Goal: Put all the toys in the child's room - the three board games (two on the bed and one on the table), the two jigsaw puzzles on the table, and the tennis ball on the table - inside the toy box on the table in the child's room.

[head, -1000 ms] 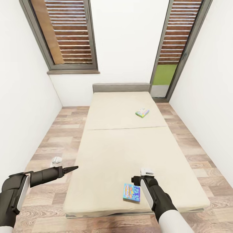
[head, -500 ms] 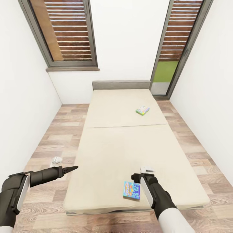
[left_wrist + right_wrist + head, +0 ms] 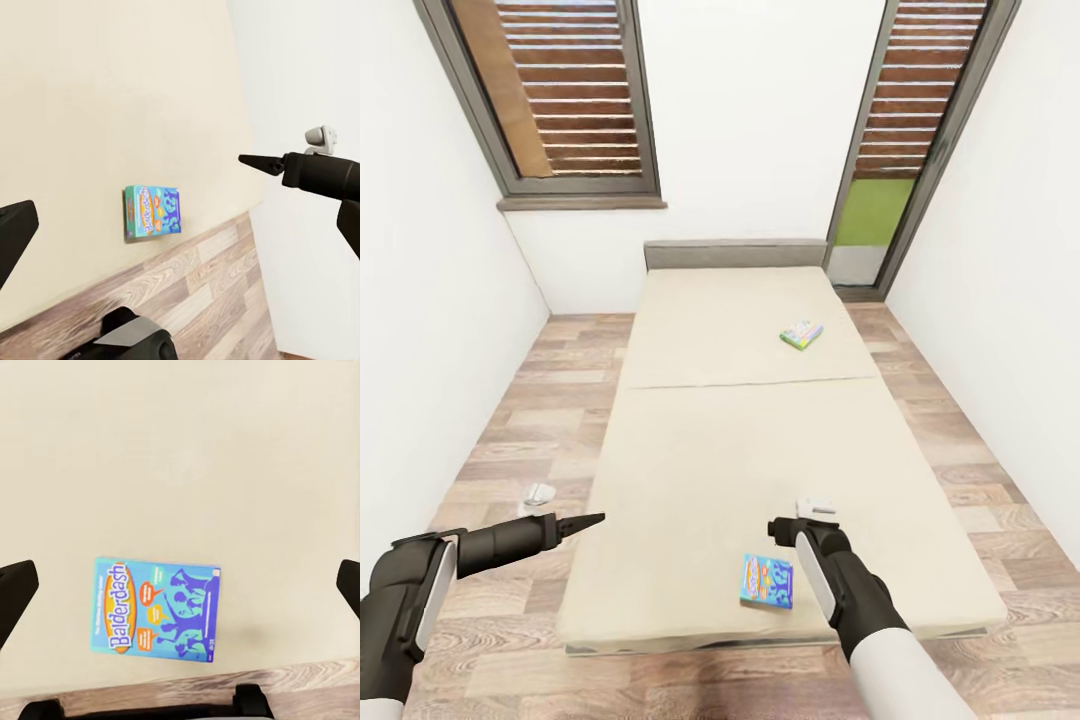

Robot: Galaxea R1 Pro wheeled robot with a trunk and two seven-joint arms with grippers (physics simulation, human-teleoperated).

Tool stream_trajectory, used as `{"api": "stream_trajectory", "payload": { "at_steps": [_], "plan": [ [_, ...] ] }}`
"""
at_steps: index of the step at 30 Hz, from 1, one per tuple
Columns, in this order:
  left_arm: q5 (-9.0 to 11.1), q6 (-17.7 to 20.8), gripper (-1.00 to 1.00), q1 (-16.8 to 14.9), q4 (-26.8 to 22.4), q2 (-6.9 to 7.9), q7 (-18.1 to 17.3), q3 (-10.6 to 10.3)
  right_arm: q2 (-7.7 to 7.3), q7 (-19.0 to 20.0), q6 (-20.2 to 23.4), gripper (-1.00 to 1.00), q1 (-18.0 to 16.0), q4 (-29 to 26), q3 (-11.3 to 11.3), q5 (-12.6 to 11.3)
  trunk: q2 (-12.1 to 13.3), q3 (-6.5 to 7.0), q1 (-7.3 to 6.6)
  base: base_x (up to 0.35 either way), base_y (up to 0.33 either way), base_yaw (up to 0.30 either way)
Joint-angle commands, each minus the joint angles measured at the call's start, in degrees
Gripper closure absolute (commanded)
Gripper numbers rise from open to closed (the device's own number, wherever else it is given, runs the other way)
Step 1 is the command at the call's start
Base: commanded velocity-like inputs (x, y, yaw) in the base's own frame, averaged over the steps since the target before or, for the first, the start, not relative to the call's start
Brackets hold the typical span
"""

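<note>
**Two board games on the bed, both pincers empty**

The bed (image 3: 760, 450) runs away from the robot down the middle of the child's room (image 3: 760, 130), its grey headboard (image 3: 735, 253) against the far white wall, with wood-plank floor (image 3: 540, 400) on both sides. A blue board game (image 3: 767, 581) printed "Balderdash" lies flat on the mattress near the foot edge, right of centre. A second board game (image 3: 801, 334), pale with a green edge, lies flat on the far half of the bed toward the right side, well apart from the first.

The right pincer (image 3: 816, 506) hangs above the near part of the mattress, just beside the blue box and to its right and a little farther. In the right wrist view the dark fingertips (image 3: 16, 589) stand wide apart at the edges, nothing between them, the blue box below. The left pincer (image 3: 585, 521) points rightward over the floor at the bed's left edge. In the left wrist view one fingertip (image 3: 15, 229) sits far to one side, suggesting it is spread, and it holds nothing.
</note>
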Motion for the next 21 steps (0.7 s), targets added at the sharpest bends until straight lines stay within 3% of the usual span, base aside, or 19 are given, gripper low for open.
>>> {"api": "stream_trajectory", "payload": {
  "at_steps": [1,15,21],
  "plan": [
    [0.1,0.6,-1.0,0.0,0.0,0.05,-0.2,0.2,0.12,-0.6,0.2,-1.0,0.0,0.0,0.2,-0.6,-0.1,-0.19,0.03,0.0,0.0,0.0],
    [0.1,0.6,-1.0,0.0,0.0,0.24,-0.3,0.5,0.29,-0.7,0.0,-1.0,0.0,0.8,0.4,-0.5,-0.1,-1.51,0.03,0.006,0.0,0.0],
    [0.1,0.6,-1.0,0.0,0.0,0.18,-0.2,0.6,0.29,-0.7,0.0,-1.0,0.0,0.8,0.5,-0.5,-0.1,-2.07,0.03,0.175,0.039,0.0]
  ]
}}
